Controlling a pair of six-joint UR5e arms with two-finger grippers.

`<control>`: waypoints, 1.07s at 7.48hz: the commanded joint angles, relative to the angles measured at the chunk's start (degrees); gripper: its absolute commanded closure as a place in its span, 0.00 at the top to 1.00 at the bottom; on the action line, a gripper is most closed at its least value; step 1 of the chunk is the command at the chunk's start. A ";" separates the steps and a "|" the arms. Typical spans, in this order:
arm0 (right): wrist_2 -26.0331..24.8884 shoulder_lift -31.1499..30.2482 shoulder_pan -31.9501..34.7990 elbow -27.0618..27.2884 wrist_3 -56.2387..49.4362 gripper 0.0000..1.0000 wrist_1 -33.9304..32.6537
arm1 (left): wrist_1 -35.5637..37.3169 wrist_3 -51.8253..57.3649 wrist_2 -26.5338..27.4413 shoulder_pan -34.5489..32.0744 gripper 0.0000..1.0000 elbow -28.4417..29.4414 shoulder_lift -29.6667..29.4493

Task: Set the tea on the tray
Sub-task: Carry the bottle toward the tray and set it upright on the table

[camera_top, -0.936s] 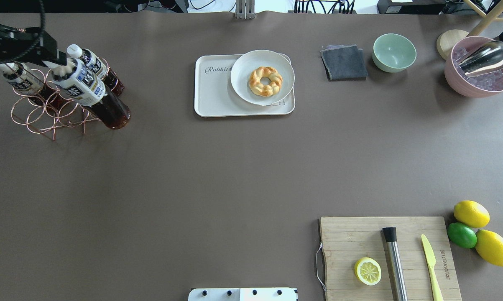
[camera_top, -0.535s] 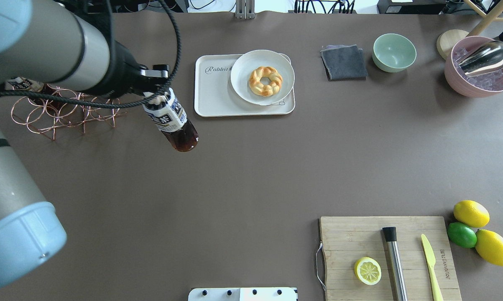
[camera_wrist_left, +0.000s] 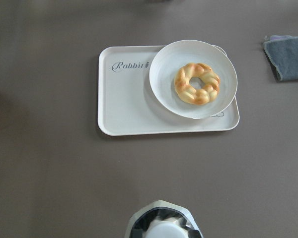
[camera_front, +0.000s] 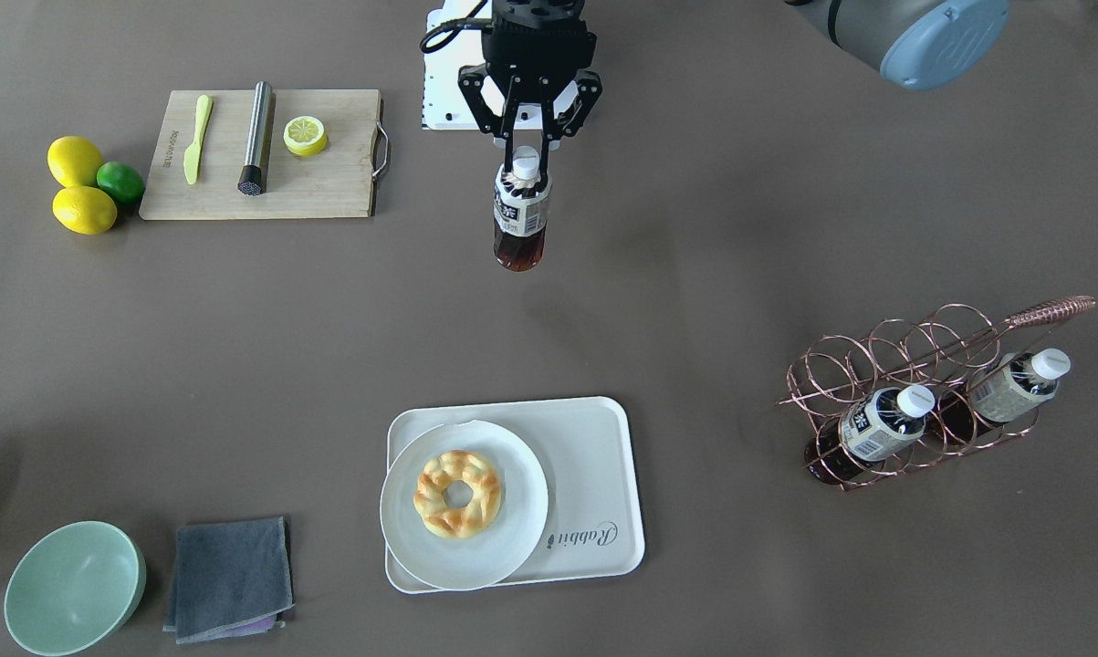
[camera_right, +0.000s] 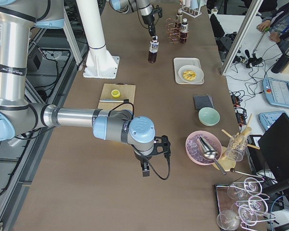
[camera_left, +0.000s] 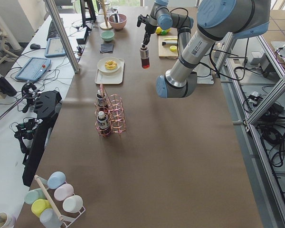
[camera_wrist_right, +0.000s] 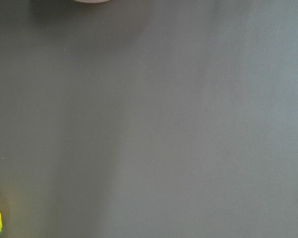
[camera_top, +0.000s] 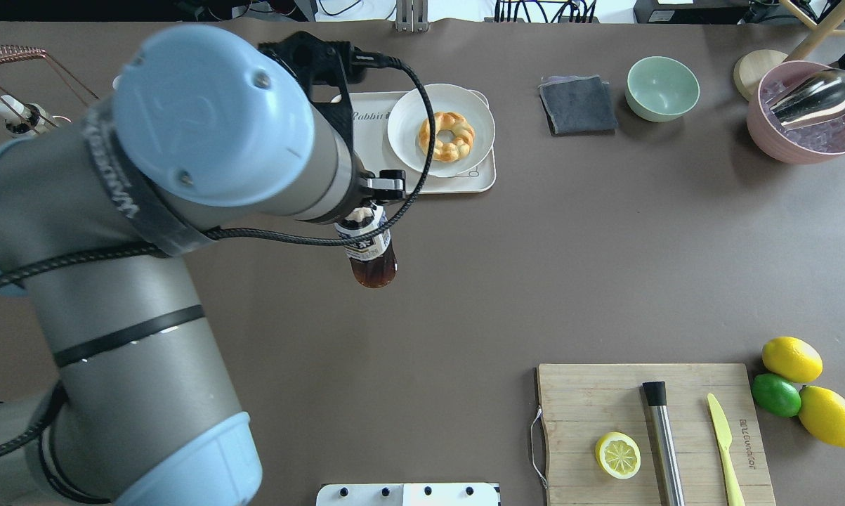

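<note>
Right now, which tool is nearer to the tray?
Left. The left tool, holding the tea, hangs close before the tray; the right tool is far off, near the pink bowl.

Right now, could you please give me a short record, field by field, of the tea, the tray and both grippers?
tea: upright in the air over bare table, not yet over the tray
left gripper: shut on the tea's cap
right gripper: open or shut cannot be told
tray: on the table, lettered end bare
plate: on the tray, holding a bread ring

Brown table (camera_front: 695, 228) bears tray (camera_front: 594, 456), board (camera_front: 329, 187), cloth (camera_front: 229, 575), bowl (camera_front: 74, 584).
</note>
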 commanded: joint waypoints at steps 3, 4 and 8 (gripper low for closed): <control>-0.02 0.01 -0.66 -0.71 0.08 1.00 -0.09 | -5.57 -1.27 2.35 3.88 0.00 6.14 1.02; -0.02 0.01 -0.66 -0.79 0.17 1.00 -0.09 | -5.65 -1.01 2.35 3.79 0.00 5.79 1.11; -0.02 -0.08 -0.66 -1.06 0.08 1.00 0.00 | -8.19 -0.83 2.79 3.70 0.00 5.70 2.87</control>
